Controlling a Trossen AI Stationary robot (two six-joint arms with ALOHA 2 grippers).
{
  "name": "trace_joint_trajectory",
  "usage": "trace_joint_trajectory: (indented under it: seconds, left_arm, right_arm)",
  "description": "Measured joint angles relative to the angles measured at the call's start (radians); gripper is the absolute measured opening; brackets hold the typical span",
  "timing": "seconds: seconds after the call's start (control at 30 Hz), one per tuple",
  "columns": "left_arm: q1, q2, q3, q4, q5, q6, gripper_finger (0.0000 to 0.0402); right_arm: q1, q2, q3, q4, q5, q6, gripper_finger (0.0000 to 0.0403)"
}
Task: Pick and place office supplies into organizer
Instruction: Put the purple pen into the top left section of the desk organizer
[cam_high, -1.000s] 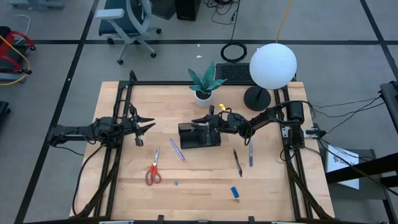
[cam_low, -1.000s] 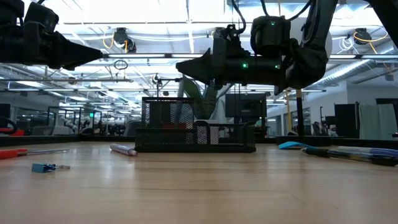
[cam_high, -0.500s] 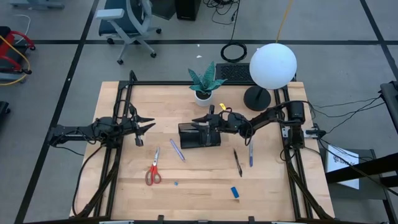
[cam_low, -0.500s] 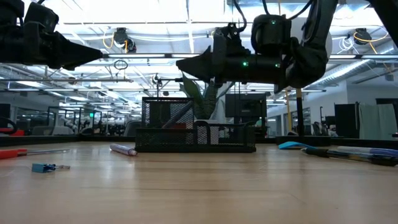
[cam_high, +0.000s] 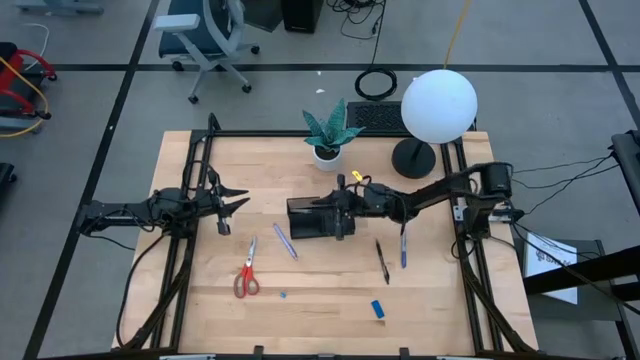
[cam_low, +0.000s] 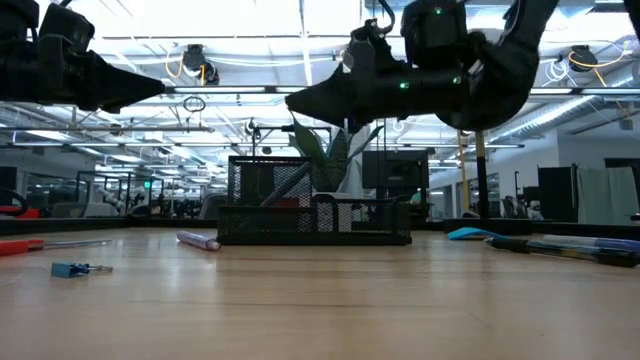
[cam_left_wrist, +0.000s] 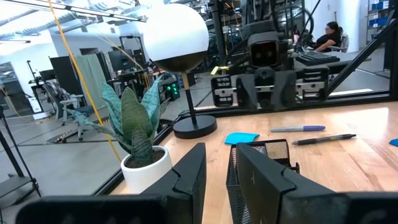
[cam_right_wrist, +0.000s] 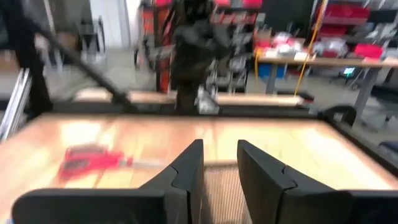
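The organizer, a low black mesh tray, sits mid-table with your right gripper hovering directly over it, fingers parted by a narrow gap and nothing visible between them. Most supplies lie outside: the red-handled scissors and a purple pen toward the left arm's side, a dark pen and a blue pen on the right arm's side, a small blue block near the front edge.

Your risks, judged from this pose: the gripper hangs close above the mesh rim, so a low sweep outward could catch the wall and drag or tip the tray. The two pens on the right lie just beside each other; a careless descent may nudge one while grasping the other. Your left gripper waits well apart, part-open and empty.
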Motion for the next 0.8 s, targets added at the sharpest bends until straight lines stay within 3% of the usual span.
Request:
trace_joint_trajectory:
  seconds: [0.43,0.8]
  left_arm:
    - [0.0,0.0,0.0,0.0,0.0,0.0,0.0097]
    - [0.0,0.0,0.0,0.0,0.0,0.0,0.0097]
  right_arm:
    - [0.086,-0.314,0.0,-0.661,0.004,-0.079,0.009]
    - [0.144,-0.479,0.0,-0.989,0.005,-0.158,0.0091]
